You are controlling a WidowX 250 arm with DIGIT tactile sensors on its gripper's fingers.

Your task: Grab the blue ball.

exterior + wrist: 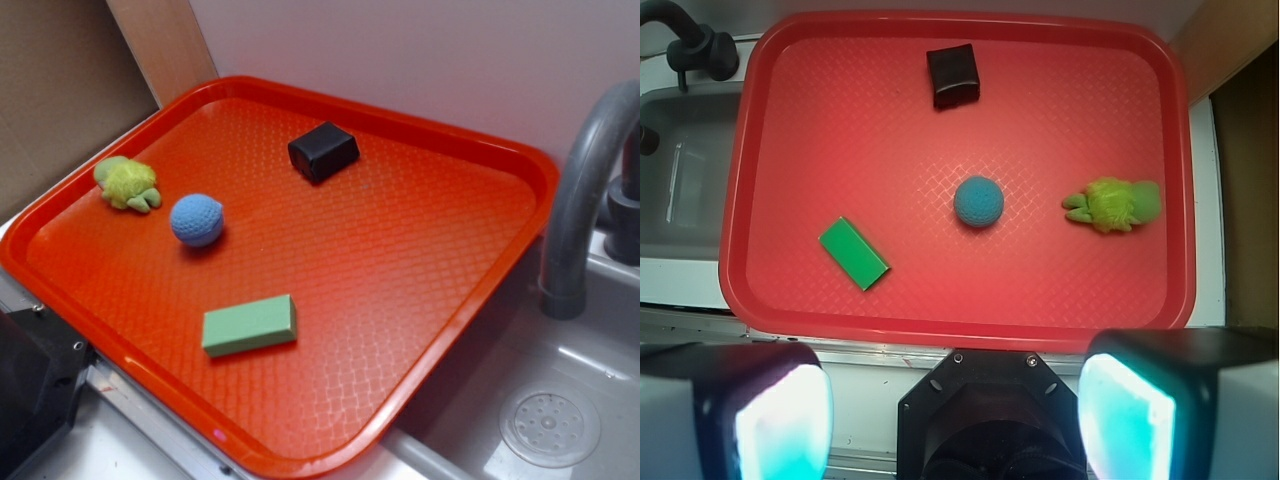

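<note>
The blue ball is a small light-blue knitted ball lying on the red tray, left of its middle. In the wrist view the blue ball sits near the middle of the tray. My gripper is open and empty, its two fingers far apart at the bottom of the wrist view, high above the tray's near edge and well away from the ball. The gripper does not show in the exterior view.
A yellow-green plush toy lies left of the ball, a green block in front of it, a black block at the back. A grey faucet and sink are to the right. A wooden board stands behind.
</note>
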